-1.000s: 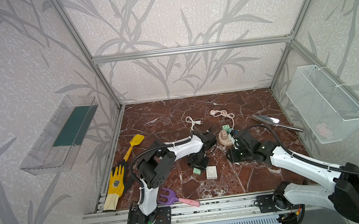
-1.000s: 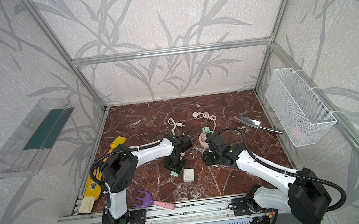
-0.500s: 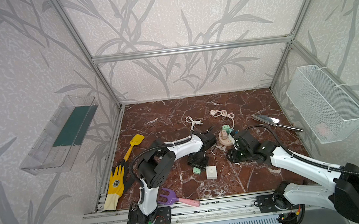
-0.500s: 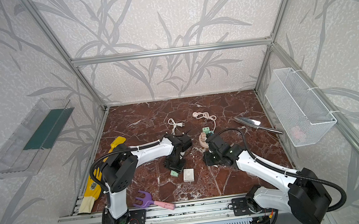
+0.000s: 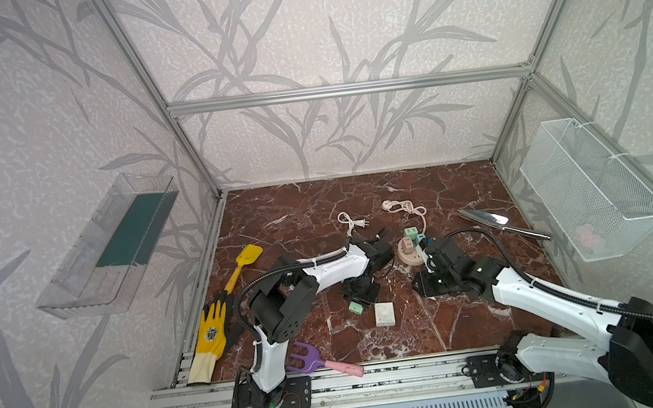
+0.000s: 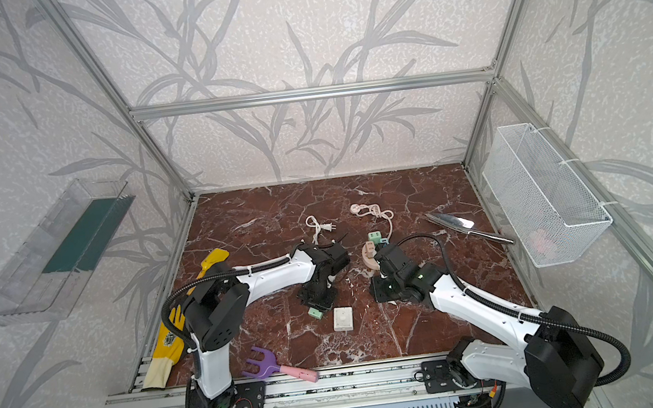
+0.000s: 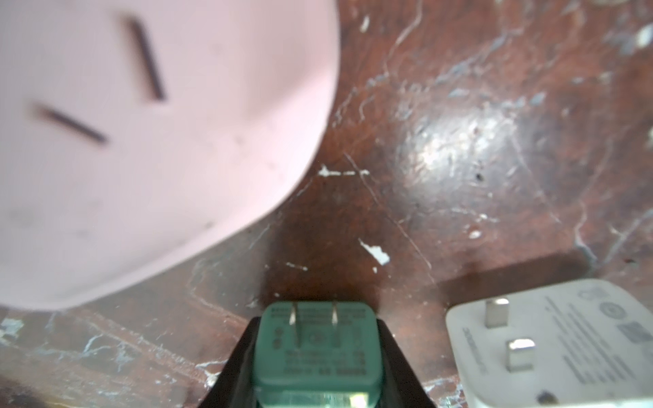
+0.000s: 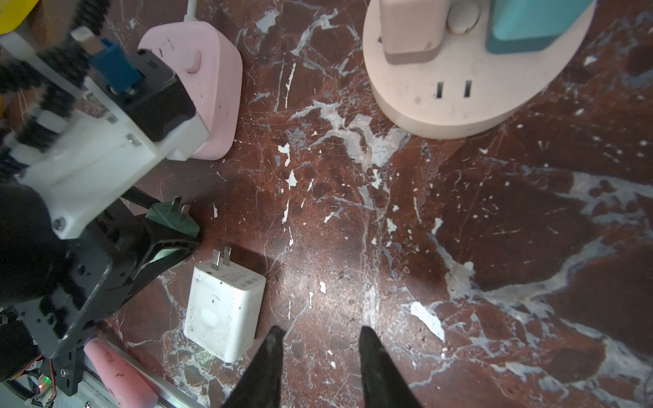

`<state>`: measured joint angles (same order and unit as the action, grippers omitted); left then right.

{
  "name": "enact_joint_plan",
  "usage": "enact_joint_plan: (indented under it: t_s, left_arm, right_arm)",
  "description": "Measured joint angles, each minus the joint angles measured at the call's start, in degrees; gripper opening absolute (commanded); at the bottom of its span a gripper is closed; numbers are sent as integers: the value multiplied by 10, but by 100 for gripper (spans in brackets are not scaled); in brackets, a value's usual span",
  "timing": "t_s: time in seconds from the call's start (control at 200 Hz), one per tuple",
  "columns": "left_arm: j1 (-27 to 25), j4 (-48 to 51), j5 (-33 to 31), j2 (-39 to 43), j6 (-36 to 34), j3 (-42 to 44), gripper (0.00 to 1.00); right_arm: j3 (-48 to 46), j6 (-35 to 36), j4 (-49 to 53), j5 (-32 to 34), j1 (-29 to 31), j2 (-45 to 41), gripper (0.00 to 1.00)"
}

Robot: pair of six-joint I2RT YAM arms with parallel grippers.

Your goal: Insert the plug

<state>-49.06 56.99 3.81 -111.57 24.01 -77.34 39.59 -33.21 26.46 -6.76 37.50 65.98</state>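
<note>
Clenching one green plug (image 7: 316, 353): left gripper (image 7: 317, 328); right gripper (image 8: 321, 332) hanging parted; one white plug (image 8: 224, 311) lying beside; three plugs (image 8: 410, 31) sitting in round socket (image 8: 452, 106)

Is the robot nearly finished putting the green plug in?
Not yet. Done: the left gripper has the green plug clamped between its jaws. In hand: that plug, with its prongs bare and in no socket. Left: line the prongs up with a socket and push them in; the pink socket close by has empty slots. The right gripper is open and holds nothing.
</note>
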Motion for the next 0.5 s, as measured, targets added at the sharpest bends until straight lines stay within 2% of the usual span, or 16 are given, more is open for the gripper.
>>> enact_joint_plan:
  t_s: [0.13,0.33,0.41,0.5]
  left_arm:
    - [0,1,-12,62,11,0,0]
    - [14,-23,-61,244,78,-2,0]
    - [24,-76,-73,325,115,14,0]
    - [34,-175,-88,428,171,76,0]
  right_arm:
    - [13,-2,15,-11,0,-17,36]
    - [40,-30,12,-52,0,-61,36]
    - [49,-50,1,-72,0,-70,36]
    - [59,-76,-20,-89,1,-75,36]
